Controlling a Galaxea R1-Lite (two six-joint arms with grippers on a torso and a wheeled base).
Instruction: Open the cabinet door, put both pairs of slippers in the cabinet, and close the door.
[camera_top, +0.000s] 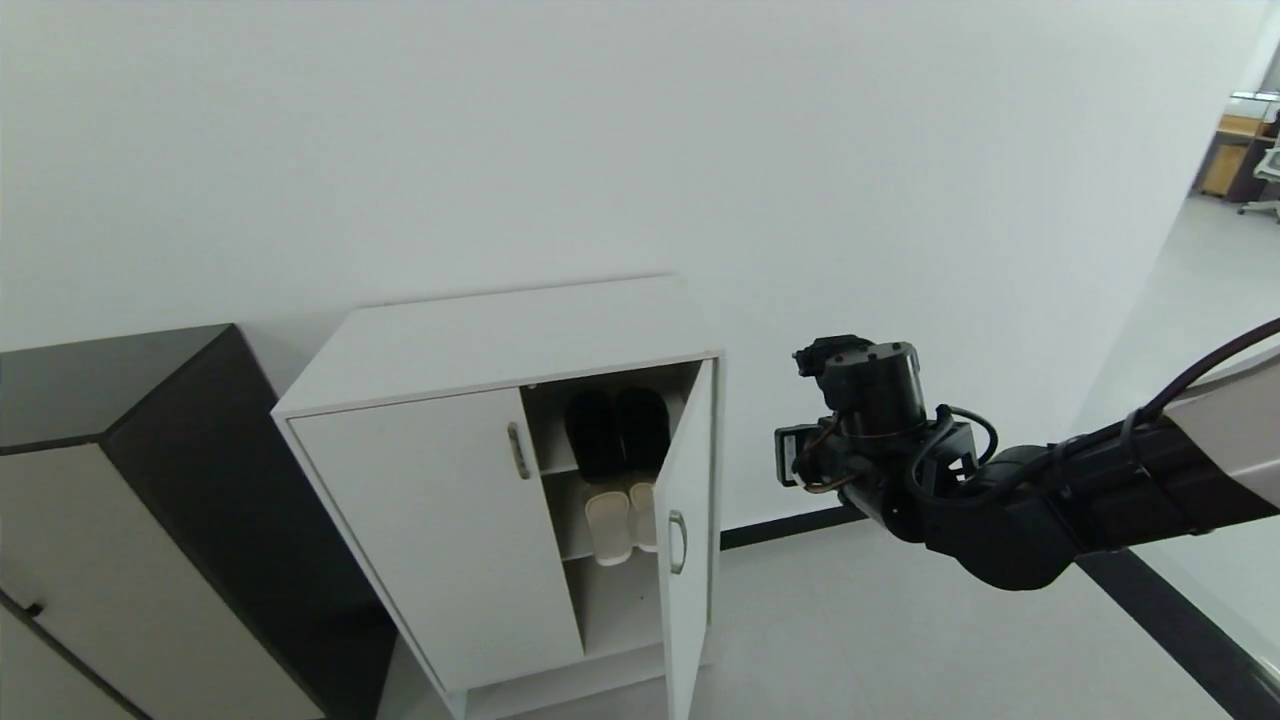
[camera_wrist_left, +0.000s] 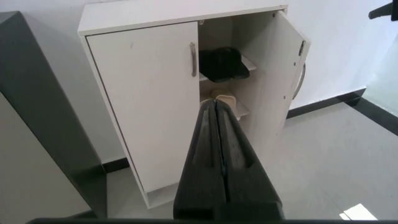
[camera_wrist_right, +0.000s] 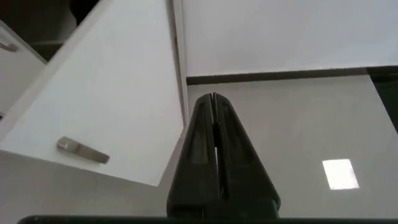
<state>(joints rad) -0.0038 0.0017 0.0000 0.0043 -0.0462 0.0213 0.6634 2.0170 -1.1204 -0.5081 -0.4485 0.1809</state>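
The white cabinet (camera_top: 480, 340) stands against the wall with its left door (camera_top: 440, 530) closed and its right door (camera_top: 688, 520) swung open. Black slippers (camera_top: 617, 430) lie on the top shelf and pale slippers (camera_top: 620, 515) on the shelf below. My right gripper (camera_top: 787, 456) hangs shut and holding nothing, a little to the right of the open door. In the right wrist view the gripper (camera_wrist_right: 214, 98) is close to the door's free edge (camera_wrist_right: 180, 68), with the handle (camera_wrist_right: 83, 150) off to the side. My left gripper (camera_wrist_left: 215, 107) is shut and holds nothing, facing the cabinet front (camera_wrist_left: 149, 93) from a distance.
A black cabinet (camera_top: 130, 480) stands just left of the white one. A black baseboard (camera_top: 790, 525) runs along the wall, and a dark floor strip (camera_top: 1180, 630) lies at the right. Open grey floor (camera_top: 880, 640) spreads in front of the cabinet.
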